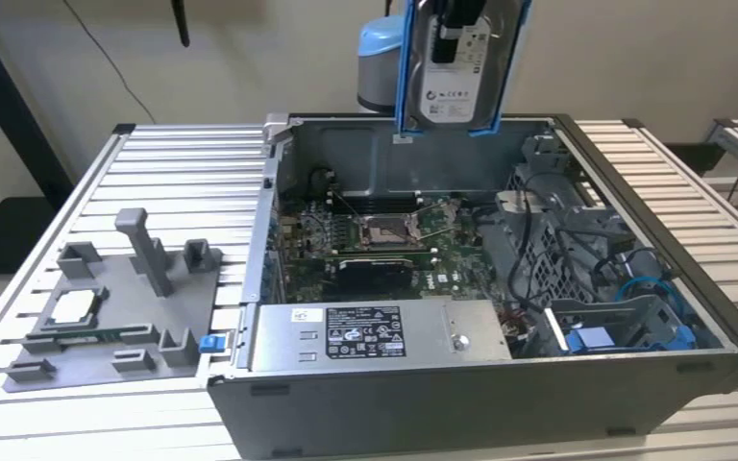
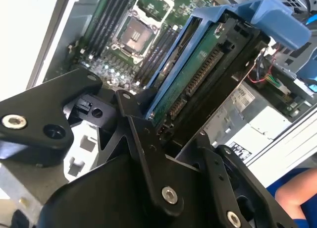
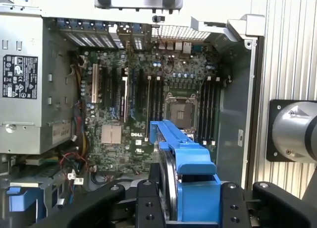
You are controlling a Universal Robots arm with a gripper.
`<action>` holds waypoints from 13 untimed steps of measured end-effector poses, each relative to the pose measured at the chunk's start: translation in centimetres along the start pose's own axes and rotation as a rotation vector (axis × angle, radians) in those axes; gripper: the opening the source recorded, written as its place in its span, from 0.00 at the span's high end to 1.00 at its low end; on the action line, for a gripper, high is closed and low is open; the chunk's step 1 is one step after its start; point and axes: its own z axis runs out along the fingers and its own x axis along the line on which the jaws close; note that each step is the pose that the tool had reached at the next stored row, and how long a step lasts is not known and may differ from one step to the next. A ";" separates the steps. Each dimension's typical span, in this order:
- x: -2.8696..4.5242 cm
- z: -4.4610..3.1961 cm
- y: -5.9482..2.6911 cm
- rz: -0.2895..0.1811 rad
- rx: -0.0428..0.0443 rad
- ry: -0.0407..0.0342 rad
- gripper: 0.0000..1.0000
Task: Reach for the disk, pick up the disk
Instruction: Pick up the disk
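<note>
Exterior view: gripper (image 1: 453, 21) apparently clamps disk (image 1: 459, 72) above case (image 1: 498, 403).

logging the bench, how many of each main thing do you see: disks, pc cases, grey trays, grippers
disk: 1, held above the case
pc case: 1, open
grey tray: 1, on the table at the exterior view's left
gripper: 1, shut on the disk
total: 4
</note>
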 end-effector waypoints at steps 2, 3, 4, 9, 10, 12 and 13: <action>0.62 -0.03 -0.02 0.000 -0.0001 0.0000 1.00; 0.93 -0.05 -0.04 0.000 -0.0002 0.0000 1.00; 1.24 -0.06 -0.04 0.001 -0.0002 -0.0001 1.00; 2.83 -0.15 -0.09 0.001 -0.0003 0.0000 1.00; 3.16 -0.17 -0.10 0.002 -0.0003 0.0000 1.00; 3.80 -0.20 -0.12 0.002 -0.0003 0.0000 1.00; 4.11 -0.21 -0.12 0.002 -0.0003 -0.0001 1.00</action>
